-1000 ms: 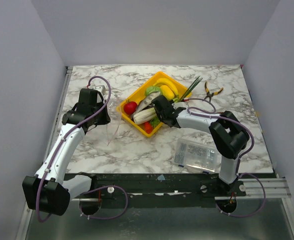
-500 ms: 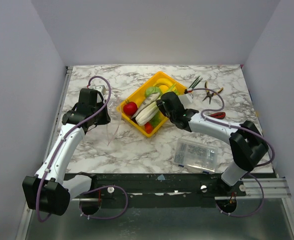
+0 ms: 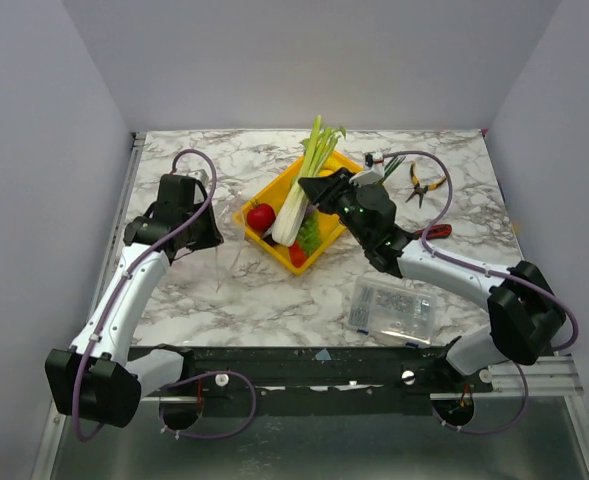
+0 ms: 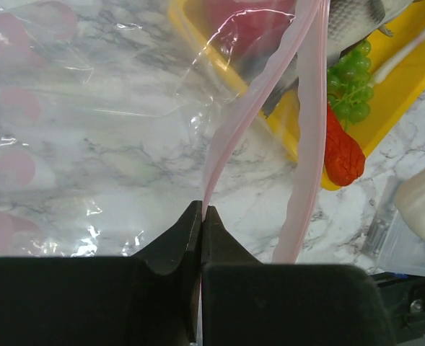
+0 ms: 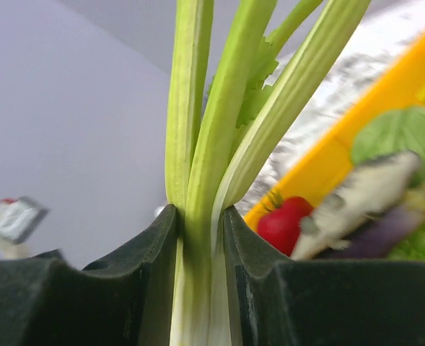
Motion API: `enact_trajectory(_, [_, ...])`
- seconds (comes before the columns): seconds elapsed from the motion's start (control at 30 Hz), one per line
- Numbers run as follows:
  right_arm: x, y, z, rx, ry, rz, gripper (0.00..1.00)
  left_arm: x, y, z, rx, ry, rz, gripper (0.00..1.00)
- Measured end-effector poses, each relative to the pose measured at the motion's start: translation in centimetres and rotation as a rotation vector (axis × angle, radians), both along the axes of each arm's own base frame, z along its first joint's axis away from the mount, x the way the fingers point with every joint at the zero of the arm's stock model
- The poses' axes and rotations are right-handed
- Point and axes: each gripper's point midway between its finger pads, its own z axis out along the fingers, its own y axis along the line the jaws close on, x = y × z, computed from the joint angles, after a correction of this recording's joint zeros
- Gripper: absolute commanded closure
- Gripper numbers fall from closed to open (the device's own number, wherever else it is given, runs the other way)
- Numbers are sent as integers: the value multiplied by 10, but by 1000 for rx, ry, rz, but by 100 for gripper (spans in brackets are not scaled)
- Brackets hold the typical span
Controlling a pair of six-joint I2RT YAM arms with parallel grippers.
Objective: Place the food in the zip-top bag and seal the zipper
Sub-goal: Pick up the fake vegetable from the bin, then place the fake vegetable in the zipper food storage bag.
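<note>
Celery (image 3: 296, 205) moved: flat in tray (image 3: 246, 215) a second ago, now raised upright over it, right claw (image 3: 322, 188) clamped on its stalk. Left claw (image 4: 201, 216) pinched together on zipper (image 4: 309, 144), holding bag (image 4: 89, 108) mouth up just left of tray. Nothing looks bagged yet; tomato (image 3: 261, 217), pepper (image 3: 296, 255), fish (image 4: 356, 14), greens (image 4: 349, 79) left in tray, sealing undone. Room: narrow worktop (image 3: 274, 300) gap between mouth and tray rim; parts box (image 3: 394, 308) sits below right forearm; long celery needs swing space

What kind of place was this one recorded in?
Probably a lab test cell, not a kitchen: a marble-look tabletop boxed in by plain walls, toy food in a yellow tray, pliers nearby.
</note>
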Motion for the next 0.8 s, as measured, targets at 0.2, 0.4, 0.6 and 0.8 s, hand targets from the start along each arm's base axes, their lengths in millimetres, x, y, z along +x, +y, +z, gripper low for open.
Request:
enact_trajectory(0.2, [-33, 32, 68, 73, -247, 200, 100, -12, -6, 4, -66, 38, 37, 100])
enact_trajectory(0.4, [-97, 87, 121, 154, -447, 391, 100, -20, -9, 14, -121, 36, 67, 100])
enact_trajectory(0.6, [-105, 104, 143, 218, -568, 387, 100, -28, -13, 19, -173, 54, 84, 100])
enact_trajectory(0.8, [-99, 117, 122, 174, -625, 334, 99, -36, -16, 25, -207, 57, 80, 100])
